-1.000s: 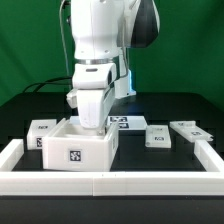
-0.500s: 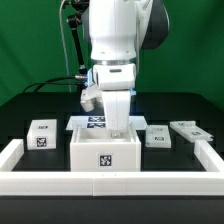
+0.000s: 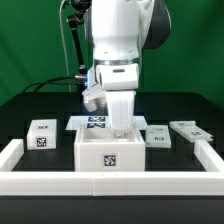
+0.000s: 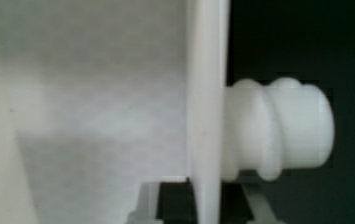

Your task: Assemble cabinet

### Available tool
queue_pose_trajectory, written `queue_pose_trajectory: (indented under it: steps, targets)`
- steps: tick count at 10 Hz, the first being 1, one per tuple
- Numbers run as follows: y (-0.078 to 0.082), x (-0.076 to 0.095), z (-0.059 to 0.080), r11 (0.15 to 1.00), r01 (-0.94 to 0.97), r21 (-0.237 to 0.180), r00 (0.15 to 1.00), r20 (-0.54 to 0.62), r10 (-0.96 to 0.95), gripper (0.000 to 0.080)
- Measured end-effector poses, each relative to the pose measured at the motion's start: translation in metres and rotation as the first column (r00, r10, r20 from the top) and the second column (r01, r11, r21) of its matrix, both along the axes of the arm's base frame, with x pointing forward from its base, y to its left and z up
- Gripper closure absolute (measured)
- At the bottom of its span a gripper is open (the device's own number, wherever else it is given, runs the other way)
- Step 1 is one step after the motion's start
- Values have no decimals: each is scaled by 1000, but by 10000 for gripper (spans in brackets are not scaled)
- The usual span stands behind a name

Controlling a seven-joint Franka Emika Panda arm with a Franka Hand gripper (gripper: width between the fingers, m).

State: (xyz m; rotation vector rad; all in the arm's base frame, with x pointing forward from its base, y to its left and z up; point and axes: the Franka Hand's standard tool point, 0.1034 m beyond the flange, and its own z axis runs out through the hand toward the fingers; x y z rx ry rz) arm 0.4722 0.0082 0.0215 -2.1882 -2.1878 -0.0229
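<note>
Claw clamping cabinet body wall, panel block near, marker board behind

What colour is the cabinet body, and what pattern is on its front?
White cabinet body, one square black-and-white tag on front; clearest in exterior view.

Claw tips: visible in exterior view at large white plastic cabinet box wall.
Flat white marker board: partly covered.
Wrist view: blurred.
</note>
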Motion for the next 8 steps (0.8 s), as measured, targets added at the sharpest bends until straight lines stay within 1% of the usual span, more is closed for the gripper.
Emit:
queue_pose_trajectory:
  steps: [3,5,6,8]
  targets:
    - [30,5,0,1000,-4,17,1000,5,4,762]
    - [53,9,1,1000,3,25,1000,6,-3,762]
    - [61,14,0,1000,4,28,1000,5,-4,762]
    - [79,29,0,999,23,38,1000,10,-23,762]
